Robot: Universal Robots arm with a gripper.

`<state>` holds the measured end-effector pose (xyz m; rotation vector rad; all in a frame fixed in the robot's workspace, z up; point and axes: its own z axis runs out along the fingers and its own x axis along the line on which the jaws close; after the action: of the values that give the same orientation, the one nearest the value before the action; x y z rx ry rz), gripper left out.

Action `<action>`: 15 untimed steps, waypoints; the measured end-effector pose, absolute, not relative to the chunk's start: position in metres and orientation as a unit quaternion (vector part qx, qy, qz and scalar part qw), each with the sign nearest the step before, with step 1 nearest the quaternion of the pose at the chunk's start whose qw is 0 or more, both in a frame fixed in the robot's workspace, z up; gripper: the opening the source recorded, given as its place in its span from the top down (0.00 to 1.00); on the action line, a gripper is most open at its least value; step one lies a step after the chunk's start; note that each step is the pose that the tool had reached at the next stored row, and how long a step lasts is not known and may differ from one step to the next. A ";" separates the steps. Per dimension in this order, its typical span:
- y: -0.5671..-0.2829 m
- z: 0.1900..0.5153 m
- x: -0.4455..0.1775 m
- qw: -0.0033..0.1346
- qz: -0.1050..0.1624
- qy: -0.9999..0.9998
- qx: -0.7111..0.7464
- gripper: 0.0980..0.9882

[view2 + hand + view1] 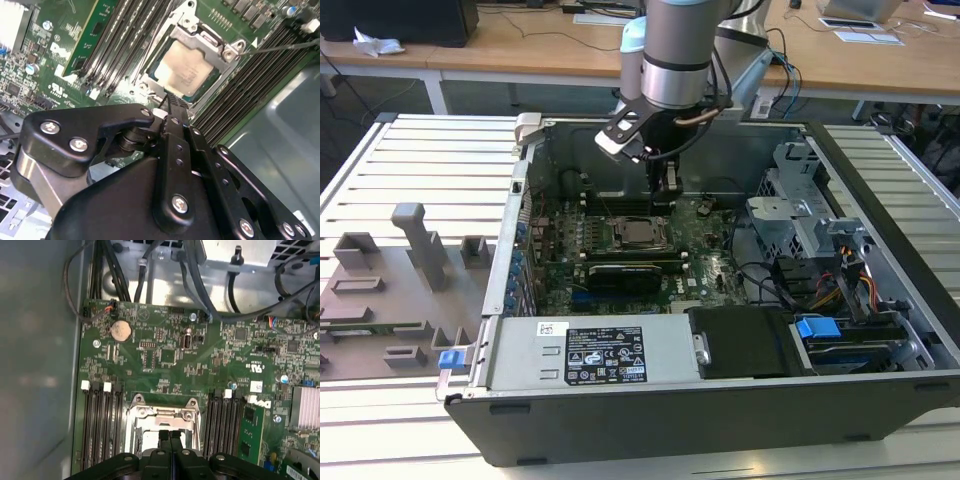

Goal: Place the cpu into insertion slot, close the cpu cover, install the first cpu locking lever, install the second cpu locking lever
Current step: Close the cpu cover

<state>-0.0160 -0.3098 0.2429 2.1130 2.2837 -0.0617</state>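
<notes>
Gripper [171,99] pinched beside cpu [187,70], cover [212,45] down

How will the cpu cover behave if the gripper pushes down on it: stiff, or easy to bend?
The cpu cover looks like thin sheet metal with a large opening, so it probably flexes slightly. It lies flat around the cpu, which likely supports it against a push. Its bare metal looks smooth, so the gripper may slip on it.
</notes>
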 end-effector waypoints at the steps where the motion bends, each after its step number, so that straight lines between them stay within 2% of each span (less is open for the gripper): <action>1: -0.310 0.243 -0.018 0.015 -0.020 0.734 0.679 0.99; 15: -0.310 0.237 -0.038 0.015 -0.020 0.734 0.679 0.99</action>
<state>-0.0383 -0.3098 0.2375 2.1131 2.2836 -0.0616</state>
